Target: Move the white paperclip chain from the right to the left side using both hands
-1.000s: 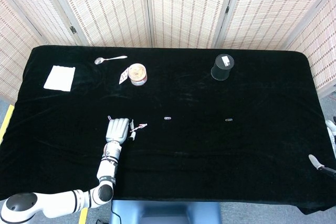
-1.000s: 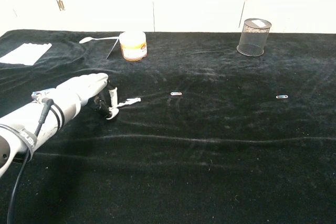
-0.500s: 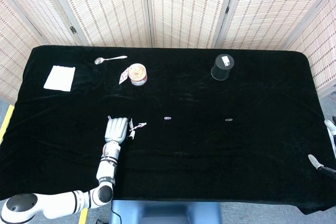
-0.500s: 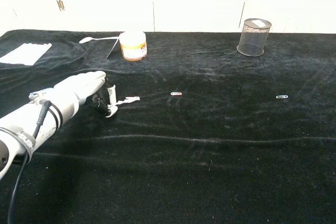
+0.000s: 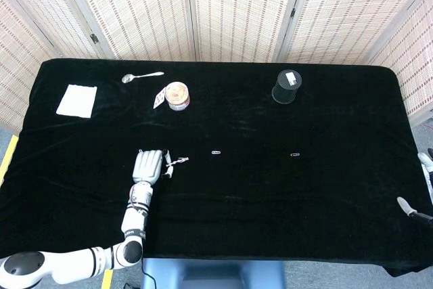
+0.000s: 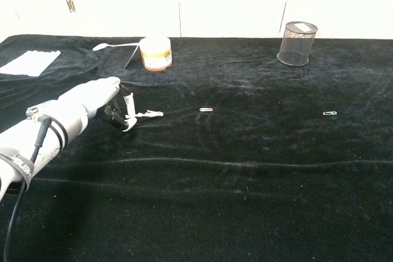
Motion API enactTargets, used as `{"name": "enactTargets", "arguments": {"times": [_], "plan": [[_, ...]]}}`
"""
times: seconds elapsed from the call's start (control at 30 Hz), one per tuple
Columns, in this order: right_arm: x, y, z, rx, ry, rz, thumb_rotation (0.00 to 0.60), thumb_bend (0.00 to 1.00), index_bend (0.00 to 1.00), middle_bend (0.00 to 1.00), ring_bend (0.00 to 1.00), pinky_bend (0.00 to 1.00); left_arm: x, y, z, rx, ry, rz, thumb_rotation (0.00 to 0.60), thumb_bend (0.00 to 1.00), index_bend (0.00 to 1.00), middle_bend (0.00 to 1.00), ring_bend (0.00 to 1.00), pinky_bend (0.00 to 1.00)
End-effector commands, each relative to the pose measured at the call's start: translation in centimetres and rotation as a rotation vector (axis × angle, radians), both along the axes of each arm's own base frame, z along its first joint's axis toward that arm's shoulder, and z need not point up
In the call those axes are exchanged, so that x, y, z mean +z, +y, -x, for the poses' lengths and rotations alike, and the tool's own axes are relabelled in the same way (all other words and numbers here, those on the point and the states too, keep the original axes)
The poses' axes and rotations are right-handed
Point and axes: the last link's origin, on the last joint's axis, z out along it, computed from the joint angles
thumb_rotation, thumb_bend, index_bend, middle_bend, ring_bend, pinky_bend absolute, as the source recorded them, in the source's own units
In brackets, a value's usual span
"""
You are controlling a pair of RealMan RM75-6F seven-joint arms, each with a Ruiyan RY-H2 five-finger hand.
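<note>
No legible text: the jar (image 6: 155, 53) label and left arm wrist band (image 6: 20, 165) lettering are too small to read.

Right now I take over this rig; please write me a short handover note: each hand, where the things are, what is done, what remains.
Left hand: low over the table's left part, fingertips on the near end of the white paperclip chain, which lies on the black cloth; whether it is pinched cannot be told.
Right hand: only a bit shows at the right table edge in the head view, away from the work; state unclear.
Done: the chain appears already on the left side.
Left: lift the chain with the left hand and carry it away. The two single clips lie apart from the chain.
</note>
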Motion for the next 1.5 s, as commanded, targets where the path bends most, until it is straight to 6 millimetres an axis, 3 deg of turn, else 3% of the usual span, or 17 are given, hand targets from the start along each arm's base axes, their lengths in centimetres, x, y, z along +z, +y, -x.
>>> {"name": "enactTargets", "arguments": {"times": [0.03, 0.73, 1.5], "plan": [[0.0, 0.0, 0.0, 0.0, 0.001, 0.001, 0.6, 0.25, 0.02, 0.0, 0.0, 0.0, 0.2, -0.1, 0.1, -0.002, -0.011, -0.001, 0.6, 0.67, 0.8, 1.0, 1.0, 1.0], [-0.1, -0.7, 0.1, -0.005, 0.003, -0.009, 0.6, 0.25, 0.02, 0.0, 0.0, 0.0, 1.5, 0.2, 0.9, 0.021, -0.02, -0.036, 0.6, 0.67, 0.8, 1.0, 1.0, 1.0], [-0.3, -1.3, 0.2, -0.013, 0.009, -0.021, 0.6, 0.25, 0.02, 0.0, 0.0, 0.0, 4.3, 0.3, 1.7, 0.037, -0.055, -0.099, 0.6, 0.68, 0.8, 1.0, 1.0, 1.0]]}}
